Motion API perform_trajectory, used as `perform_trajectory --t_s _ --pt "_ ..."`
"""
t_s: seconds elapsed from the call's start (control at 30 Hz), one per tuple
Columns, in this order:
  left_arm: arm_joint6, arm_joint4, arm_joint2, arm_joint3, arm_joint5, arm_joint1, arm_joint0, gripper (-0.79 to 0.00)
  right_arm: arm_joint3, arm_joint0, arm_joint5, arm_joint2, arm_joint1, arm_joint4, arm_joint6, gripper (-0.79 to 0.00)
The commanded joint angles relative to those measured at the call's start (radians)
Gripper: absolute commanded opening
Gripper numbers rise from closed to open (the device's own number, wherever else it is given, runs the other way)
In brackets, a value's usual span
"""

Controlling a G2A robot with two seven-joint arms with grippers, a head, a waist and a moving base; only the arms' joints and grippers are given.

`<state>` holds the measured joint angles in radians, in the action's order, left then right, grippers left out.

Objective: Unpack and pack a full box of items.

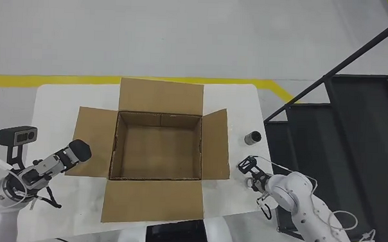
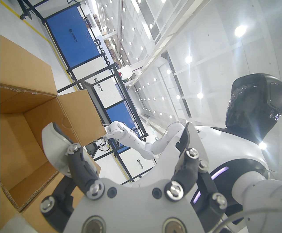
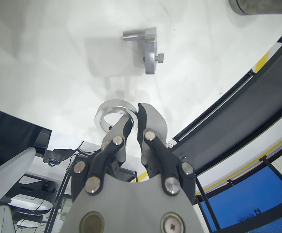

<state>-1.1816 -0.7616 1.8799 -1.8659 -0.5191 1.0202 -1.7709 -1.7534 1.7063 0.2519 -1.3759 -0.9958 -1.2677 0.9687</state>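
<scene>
Cardboard box (image 1: 157, 148) sits mid-table w/ all four flaps folded out flat, mouth up. Left gripper (image 2: 119, 130) is just off the box's left flap, fingers spread wide w/ nothing btwn them. On the other side, right gripper (image 3: 135, 115) is low over the white table (image 1: 59, 116) near the box's right flap. It's pinched onto the wall of a metal ring (image 3: 110, 105), one finger inside the ring, the other outside (can't tell if the ring rests on the table or sits just off it). An L-shaped metal bracket (image 3: 149, 51) lies on the table near the ring, not touching it. A metal cylinder (image 1: 252, 137) stands upright further back, right of the box, apart from the gripper.
</scene>
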Motion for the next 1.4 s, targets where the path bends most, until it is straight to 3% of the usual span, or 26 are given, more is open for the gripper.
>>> perform_trajectory --t_s 0.0,0.2,0.23,0.27,0.3,0.33,0.6,0.83,0.93,1.07,1.17,1.37 --pt "0.000 0.000 0.000 0.000 0.000 0.000 0.000 0.000 0.021 -0.010 -0.024 0.019 -0.003 -0.029 -0.006 -0.785" --pt "0.000 0.000 0.000 0.000 0.000 0.000 0.000 0.000 0.052 -0.025 -0.078 0.053 -0.010 -0.073 -0.013 -0.785" --pt "0.000 0.000 0.000 0.000 0.000 0.000 0.000 0.000 0.054 -0.027 -0.083 0.058 -0.011 -0.076 -0.013 -0.650" --pt "0.000 0.000 0.000 0.000 0.000 0.000 0.000 0.000 0.059 -0.030 -0.087 0.061 -0.012 -0.076 -0.011 -0.434" --pt "0.000 0.000 0.000 0.000 0.000 0.000 0.000 0.000 0.064 -0.034 -0.091 0.064 -0.014 -0.075 -0.009 -0.117" --pt "0.000 0.000 0.000 0.000 0.000 0.000 0.000 0.000 0.071 -0.038 -0.093 0.067 -0.015 -0.069 -0.006 0.000" --pt "0.000 0.000 0.000 0.000 0.000 0.000 0.000 0.000 0.078 -0.063 -0.087 0.063 -0.018 -0.058 0.010 0.000" --pt "0.000 0.000 0.000 0.000 0.000 0.000 0.000 0.000 -0.109 0.038 -0.037 -0.083 0.002 -0.002 0.062 0.000" --pt "0.000 0.000 0.000 0.000 0.000 0.000 0.000 0.000 -0.194 0.102 0.049 -0.182 0.012 0.119 0.065 0.000" --pt "0.000 0.000 0.000 0.000 0.000 0.000 0.000 0.000 -0.230 0.166 0.319 -0.339 0.028 0.486 0.060 0.000" --pt "0.000 0.000 0.000 0.000 0.000 0.000 0.000 0.000 -0.237 0.194 0.455 -0.433 0.042 0.673 0.091 0.000" --pt "0.000 0.000 0.000 0.000 0.000 0.000 0.000 0.000 -0.246 0.228 0.536 -0.496 0.076 0.795 0.064 0.000"
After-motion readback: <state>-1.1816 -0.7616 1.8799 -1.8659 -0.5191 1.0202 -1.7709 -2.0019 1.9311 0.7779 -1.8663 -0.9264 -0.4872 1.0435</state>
